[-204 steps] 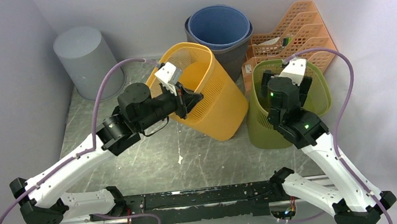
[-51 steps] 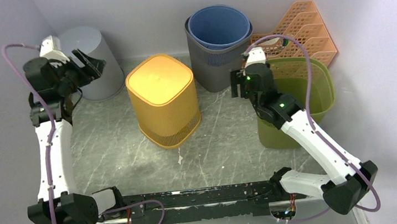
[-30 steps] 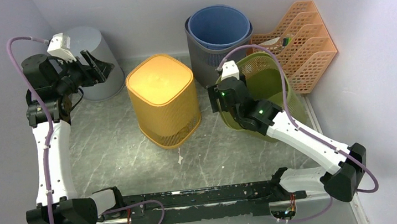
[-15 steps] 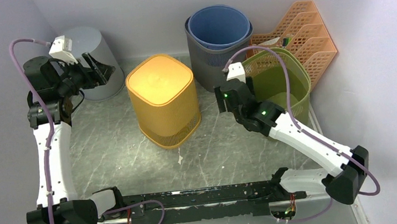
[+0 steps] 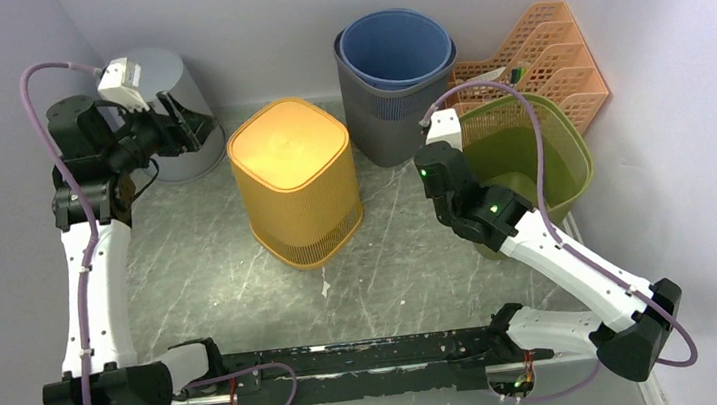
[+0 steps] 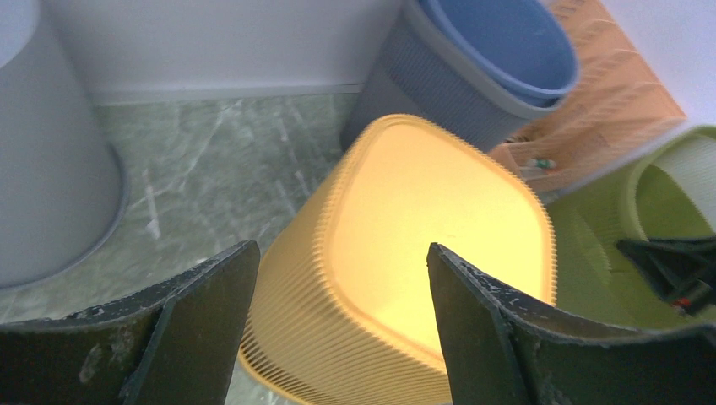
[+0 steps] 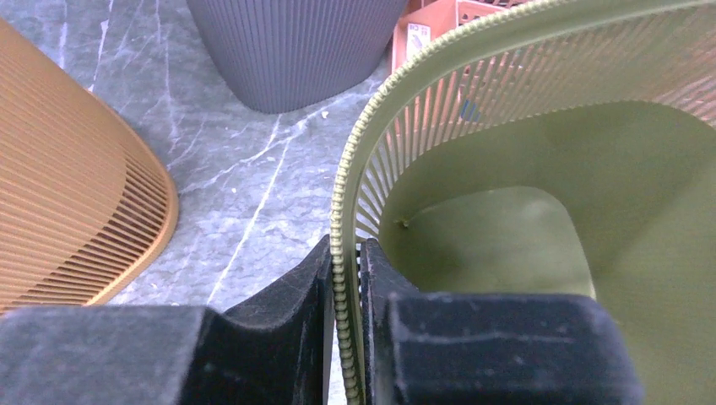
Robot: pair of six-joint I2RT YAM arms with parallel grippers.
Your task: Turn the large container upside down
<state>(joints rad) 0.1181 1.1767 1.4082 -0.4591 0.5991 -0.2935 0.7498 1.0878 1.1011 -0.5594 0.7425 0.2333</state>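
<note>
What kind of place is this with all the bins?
Probably a robot test booth: a left arm and a right arm fixed at the table edge, plain walls close around, and bins like the green basket set out.

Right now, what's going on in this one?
The right end effector is shut on the rim of the green basket, which sits mouth up at the right of the table, not yet turned over. The left end effector hangs open and empty at the back left, beside an overturned grey bin and facing the yellow basket. The yellow basket already stands upside down in the middle, with nothing touching it.
</note>
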